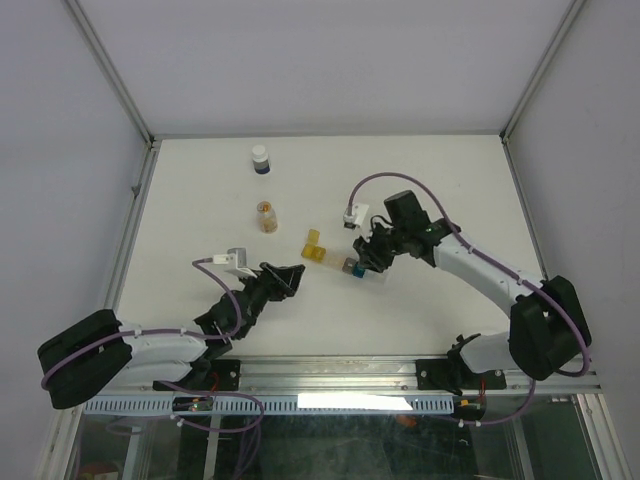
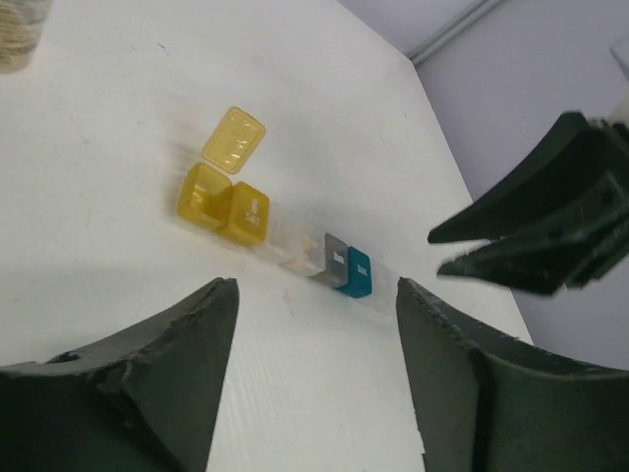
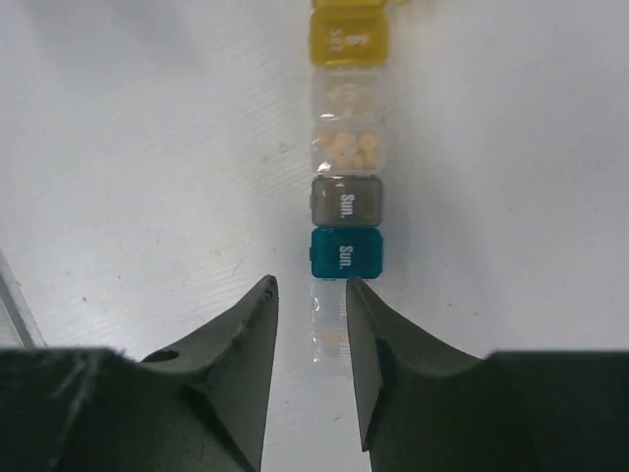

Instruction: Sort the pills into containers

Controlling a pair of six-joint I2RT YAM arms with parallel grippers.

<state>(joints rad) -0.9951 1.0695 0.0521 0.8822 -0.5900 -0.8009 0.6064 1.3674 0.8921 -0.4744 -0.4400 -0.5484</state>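
The containers [image 1: 335, 258] are a strip of joined compartments lying near the table's middle. In the right wrist view the containers [image 3: 346, 200] run yellow, clear, grey, teal and clear. Pale pills [image 3: 349, 147] fill the clear cell behind the grey one. The yellow end cell [image 2: 201, 195] stands with its lid [image 2: 234, 140] flipped up. My right gripper [image 3: 312, 290] hovers at the near clear end, jaws slightly apart, its right finger [image 3: 369, 344] over that cell. My left gripper [image 2: 316, 290] is open wide, short of the strip, with nothing between its fingers.
A small jar of tan pills [image 1: 267, 216] stands behind and to the left of the strip. Farther back is a white-capped dark bottle [image 1: 260, 160]. The right gripper [image 2: 531, 236] shows at the right of the left wrist view. Frame posts rim the table.
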